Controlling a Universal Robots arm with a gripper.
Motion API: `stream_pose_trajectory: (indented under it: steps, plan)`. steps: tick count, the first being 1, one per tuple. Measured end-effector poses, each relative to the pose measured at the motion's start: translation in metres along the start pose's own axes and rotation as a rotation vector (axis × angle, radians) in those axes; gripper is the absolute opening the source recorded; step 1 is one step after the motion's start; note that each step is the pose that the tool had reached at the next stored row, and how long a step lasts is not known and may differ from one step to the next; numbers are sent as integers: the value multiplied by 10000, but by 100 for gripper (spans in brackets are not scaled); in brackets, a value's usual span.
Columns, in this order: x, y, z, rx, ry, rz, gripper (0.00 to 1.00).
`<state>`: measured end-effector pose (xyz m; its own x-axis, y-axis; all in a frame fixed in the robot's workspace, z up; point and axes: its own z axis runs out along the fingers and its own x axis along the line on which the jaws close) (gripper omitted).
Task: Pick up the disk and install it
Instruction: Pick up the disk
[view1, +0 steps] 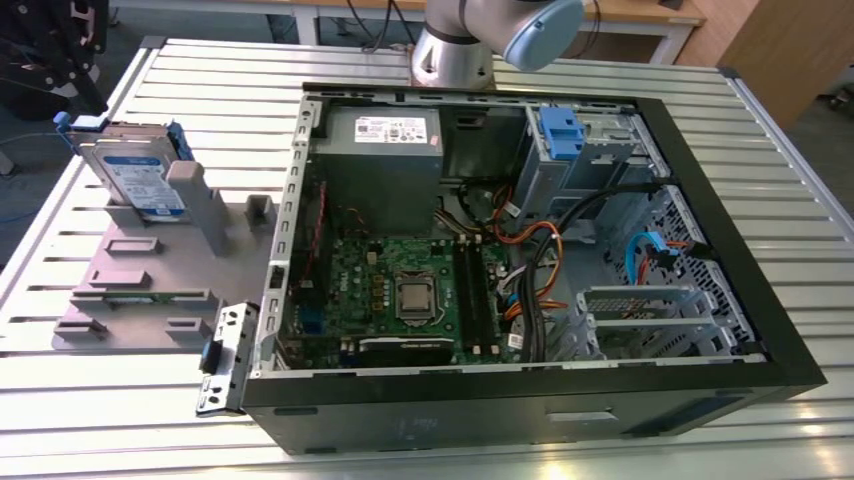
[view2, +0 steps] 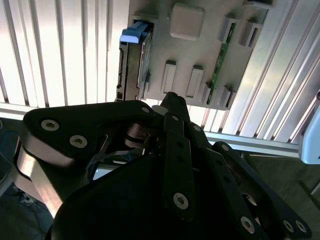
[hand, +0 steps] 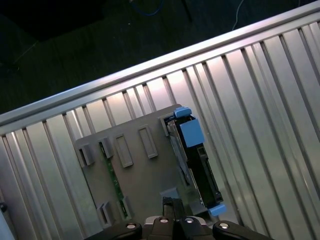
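In the exterior view, the disk (view1: 134, 178) stands on edge at eight o'clock from the arm (view1: 461, 50). The gripper (view2: 171, 97) is apart from it, shut and empty.

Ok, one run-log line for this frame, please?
stage: pre-grasp | disk: upright in grey holder, beside open computer case | gripper: clear of disk | installed: no

One disk (view1: 134, 172), one computer case (view1: 534, 405), one grey fixture (view1: 120, 278)

Disk (view1: 139, 178): silver, white-and-blue label, blue bracket. Holder (view1: 140, 285): plain grey. Table (view1: 80, 400): pale metal, ribbed stripes. Computer case (view1: 534, 415): black. Motherboard (view1: 400, 285): green. Cables (view1: 527, 250): orange, black. Pincer (view2: 171, 100): black.
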<state>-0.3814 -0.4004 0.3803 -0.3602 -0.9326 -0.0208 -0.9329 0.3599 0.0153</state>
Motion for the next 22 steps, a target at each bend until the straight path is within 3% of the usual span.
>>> stream_pose_trajectory:
  steps: [22]
  plan:
    - [0, 0, 0, -3, 3, -157, 11]
